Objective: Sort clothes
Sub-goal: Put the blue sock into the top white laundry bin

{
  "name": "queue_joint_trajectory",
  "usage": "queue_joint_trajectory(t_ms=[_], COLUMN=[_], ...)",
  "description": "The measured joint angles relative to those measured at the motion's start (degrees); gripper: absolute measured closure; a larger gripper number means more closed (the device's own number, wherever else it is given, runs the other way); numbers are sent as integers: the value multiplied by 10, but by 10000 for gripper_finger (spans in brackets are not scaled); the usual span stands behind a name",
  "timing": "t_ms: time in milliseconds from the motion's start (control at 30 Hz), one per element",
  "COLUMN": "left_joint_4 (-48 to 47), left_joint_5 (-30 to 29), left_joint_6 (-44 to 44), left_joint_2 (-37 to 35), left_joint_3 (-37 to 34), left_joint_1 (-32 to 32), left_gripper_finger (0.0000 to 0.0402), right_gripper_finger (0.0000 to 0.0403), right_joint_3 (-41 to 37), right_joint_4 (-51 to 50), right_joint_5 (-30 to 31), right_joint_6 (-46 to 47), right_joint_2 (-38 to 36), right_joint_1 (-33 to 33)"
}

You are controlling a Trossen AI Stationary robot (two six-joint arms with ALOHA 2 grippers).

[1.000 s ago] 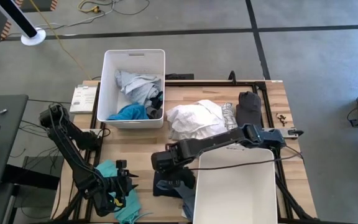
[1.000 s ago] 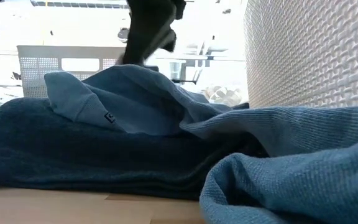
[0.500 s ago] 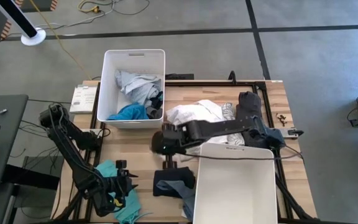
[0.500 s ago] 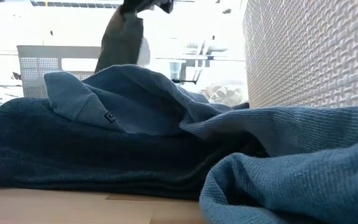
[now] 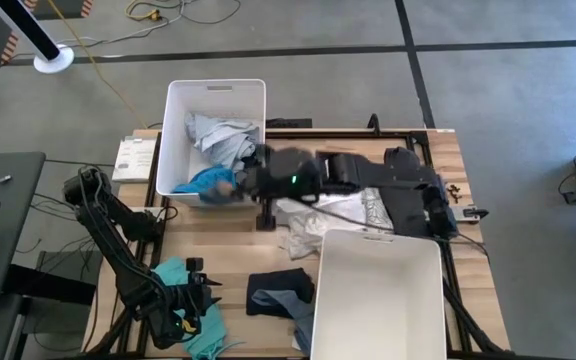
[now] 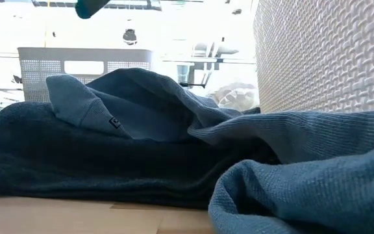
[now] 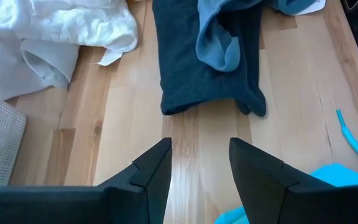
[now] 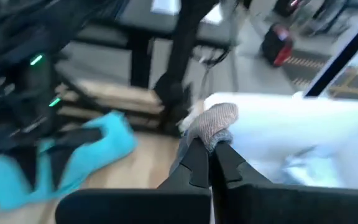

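While wooden table [image 5: 223, 255] holds clothes [image 5: 280, 295] | concrete floor [image 5: 488, 90] around

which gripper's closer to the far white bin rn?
Right. The right gripper is at the far white bin's near edge, shut on a small grey garment; the left gripper sits at the table's near-left corner.

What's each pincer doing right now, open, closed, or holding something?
Left pincer: open, holding nothing, above bare table.
Right pincer: shut on a small grey garment, by the far bin.
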Motion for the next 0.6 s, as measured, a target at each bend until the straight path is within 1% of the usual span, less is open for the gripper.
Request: queue_joint_trajectory(t_ms=[100,267,333,400,467,533,600], left_joint_4=[6,22,25,24,25,26,27], left_joint_5=[-1,-2,-3,-4,-4,-4,-5], left_joint_6=[5,24,27,27,27,27,27], left_joint_2=[0,0,0,0,0,0,0], left_joint_3=[0,0,0,0,0,0,0], left_joint_1=[0,1,2,3,3,3,2], left_gripper_finger=[246,246,246,246,246,246,246], right_gripper_finger=[403,403,403,403,403,403,403], right_joint_3=[0,-2,-1,-3,-2,-3,-2], right_joint_4=[24,60,96,98,138,140,168], right_joint_5=[-6,-52,-64,-73,-88,-101,-108], right_joint_6=[-8,-8,-8,-8,-3,9,15], right_joint_2=[-2,10,22,31,50,61,77], right_joint_1=[-31,-88,-109,-131,-150,-170,-185])
